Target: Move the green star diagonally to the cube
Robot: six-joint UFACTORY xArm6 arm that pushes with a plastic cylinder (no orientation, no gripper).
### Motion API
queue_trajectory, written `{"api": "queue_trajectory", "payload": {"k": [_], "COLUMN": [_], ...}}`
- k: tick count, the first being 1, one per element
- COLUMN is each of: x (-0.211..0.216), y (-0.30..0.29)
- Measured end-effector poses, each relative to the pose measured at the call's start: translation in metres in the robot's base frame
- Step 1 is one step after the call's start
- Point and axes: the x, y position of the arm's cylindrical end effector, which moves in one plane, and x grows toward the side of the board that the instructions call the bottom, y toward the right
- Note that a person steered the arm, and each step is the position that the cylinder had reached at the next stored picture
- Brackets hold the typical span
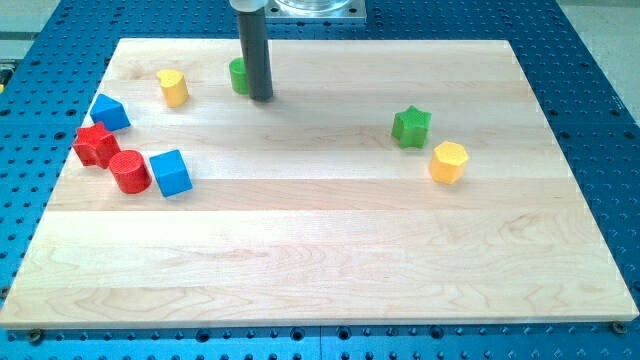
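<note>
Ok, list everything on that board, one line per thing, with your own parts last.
green star: 1, green, right of centre, just up-left of the yellow hexagonal block
yellow hexagonal block: 1, yellow, right of centre
yellow heart-shaped block: 1, yellow, upper left
green block: 1, green, top, partly hidden behind the rod, shape unclear
blue cube: 1, blue, left, touching the red cylinder
blue block: 1, blue, far left
red cylinder: 1, red, left
red star: 1, red, far left
wooden board: 1, light wood, on a blue perforated table
my tip: 1, dark rod end, top, beside the green block's right, far from the green star
</note>
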Motion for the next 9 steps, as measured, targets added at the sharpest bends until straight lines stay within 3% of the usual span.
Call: {"api": "queue_trajectory", "payload": {"k": [2, 3, 4, 6, 8, 9], "x": [-0.025, 0.027, 0.069, 0.068, 0.118, 0.069], "y": [0.214, 0.29, 0.267, 0.117, 0.095, 0.064]}}
